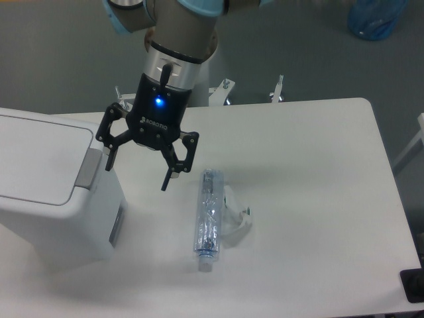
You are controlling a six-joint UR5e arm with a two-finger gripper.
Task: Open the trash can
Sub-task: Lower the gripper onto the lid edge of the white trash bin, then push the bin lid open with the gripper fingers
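The trash can [46, 192] is a large white boxy bin at the left of the table, with its flat white lid [36, 156] down, a grey push tab [88, 169] on the lid's right edge and a grey side panel [117, 224]. My gripper [137, 167] hangs open and empty just right of the tab. Its left finger [109, 158] is close beside the tab; I cannot tell if it touches. Its right finger [173, 173] points down over the table.
A crushed clear plastic bottle [208, 218] lies on the white table [311, 199] right of the gripper, with a clear plastic scrap [235, 218] beside it. A blue bag [374, 18] is on the floor at the far right. Metal clamps [278, 89] stand at the table's back edge.
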